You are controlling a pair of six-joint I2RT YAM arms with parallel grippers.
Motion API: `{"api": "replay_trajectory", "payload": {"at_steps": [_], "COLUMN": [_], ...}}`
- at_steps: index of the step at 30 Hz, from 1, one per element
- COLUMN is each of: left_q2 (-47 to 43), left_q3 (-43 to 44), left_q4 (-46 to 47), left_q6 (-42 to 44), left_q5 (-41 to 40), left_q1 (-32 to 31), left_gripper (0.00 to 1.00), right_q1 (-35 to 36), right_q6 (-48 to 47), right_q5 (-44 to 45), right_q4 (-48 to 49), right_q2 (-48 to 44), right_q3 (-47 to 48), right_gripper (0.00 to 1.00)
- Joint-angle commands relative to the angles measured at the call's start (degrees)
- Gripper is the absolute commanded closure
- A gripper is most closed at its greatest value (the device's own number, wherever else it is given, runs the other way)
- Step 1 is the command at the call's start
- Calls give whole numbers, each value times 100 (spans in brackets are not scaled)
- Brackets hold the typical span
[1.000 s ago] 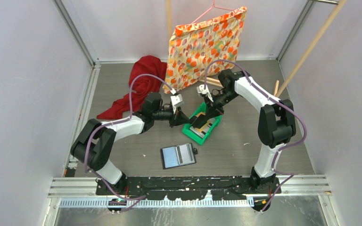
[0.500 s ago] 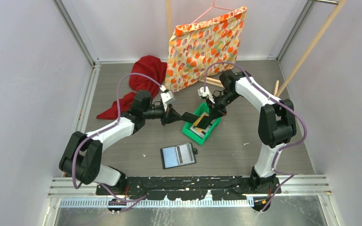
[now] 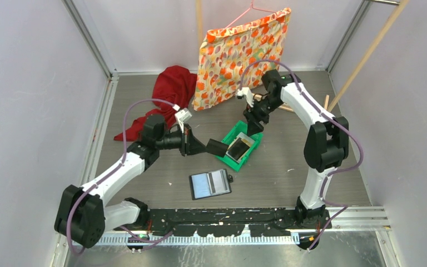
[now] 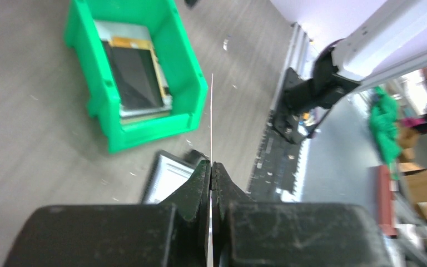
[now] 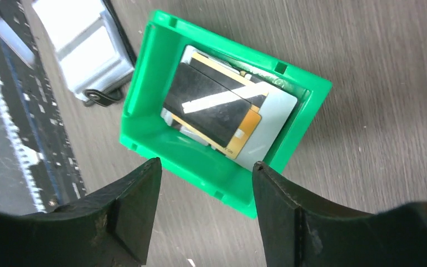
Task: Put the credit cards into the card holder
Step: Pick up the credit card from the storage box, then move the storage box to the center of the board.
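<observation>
My left gripper [image 3: 199,145] is shut on a dark credit card [image 3: 217,147], held out just left of the green tray [image 3: 229,161]. In the left wrist view the card [image 4: 212,111] shows edge-on as a thin line between the closed jaws of that gripper [image 4: 211,164]. More credit cards lie stacked in the tray: a black one [image 5: 208,103] on top, a gold one [image 5: 246,129] and a grey one [image 5: 278,111]. My right gripper [image 5: 205,164] hangs open and empty above the tray's far side [image 3: 253,115]. The card holder [image 3: 210,184] lies open on the table, nearer the arm bases.
A red cloth [image 3: 167,97] lies at the back left. An orange patterned bag [image 3: 242,53] hangs on a hanger at the back middle. Wooden sticks [image 3: 327,103] lean at the back right. The arms' base rail [image 3: 222,214] runs along the near edge.
My left arm has drawn back to the left, carrying the dark card away from the tray. The right gripper has opened and lifted back off the tray.
</observation>
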Motion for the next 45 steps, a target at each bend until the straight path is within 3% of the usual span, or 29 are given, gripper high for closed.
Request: {"api": "replay_trajectory", "payload": {"at_steps": [1,5,11,17,24,33,45], "left_q2": [-428,-511,115,710,1244,1562,1793], "left_q3": [-466,-602,-11,624,1055,1523,1941], "left_q4": [736,1203,869,450,395,-480,-1486], "left_q6": [-1633,-1999,-1614,-1225,-1176,-588,177], "left_q5": [505,718,1158,1276,1447,1679,1818], "left_q1": [13,-126,-591,-1016,-1295,-1327,-1320], "left_gripper": [100,100,100,100,100,100,100], "right_q1": [-114,3,489,562,908,919,912], "right_q6": [264,199,1805,2892,3237,3287,2893], "right_q5": [-824,-2344,-2339,-2665,-2814,-3225,-2920], "right_q4": [-1084,-1612,-135,740,1169,1109,744], "right_q2": [-705,-1093,-1896,-2150,-2238,-2220,-2177], "right_q3": [518,-31,-1382,-1777,-2048,-1937,-1935], "right_gripper": [33,30,25,25,36,68,69]}}
